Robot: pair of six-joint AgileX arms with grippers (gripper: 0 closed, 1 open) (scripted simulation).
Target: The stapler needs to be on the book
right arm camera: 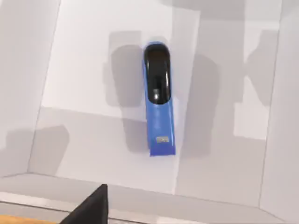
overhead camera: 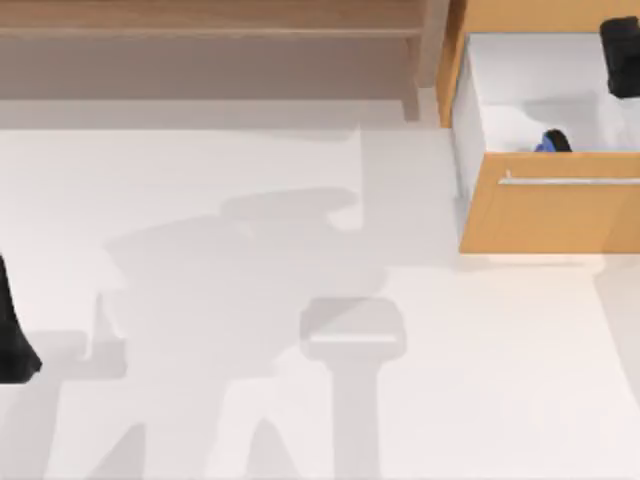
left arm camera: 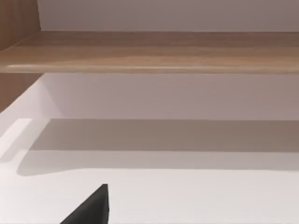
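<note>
The stapler (overhead camera: 553, 142) lies inside the open drawer (overhead camera: 480, 90) at the far right of the table (overhead camera: 200, 300). From above, little of it peeks out: a blue and black bit just behind the orange drawer front (overhead camera: 550, 210), which carries a pale bar handle (overhead camera: 570, 181). The right wrist view gives what the top view hides: the whole stapler (right arm camera: 159, 105), a long blue body with a black part along one half, lying flat on the white drawer floor (right arm camera: 93, 140) and apart from the drawer walls, with nothing gripping it.

The right gripper (overhead camera: 620, 55) hangs over the far right corner of the drawer, a dark shape cut by the edge of the top view; whether its pincer is open or closed cannot be told. In the right wrist view a black wedge of that gripper (right arm camera: 91, 207) shows at the edge, well apart from the stapler.

The left gripper (overhead camera: 15, 335) sits parked at the left edge of the table, near side; its pincer state cannot be told either. The left wrist view looks across the white table toward a wooden shelf (left arm camera: 154, 51) at the far side, which the top view shows as a long brown board (overhead camera: 200, 30) along the far edge, left of the drawer
</note>
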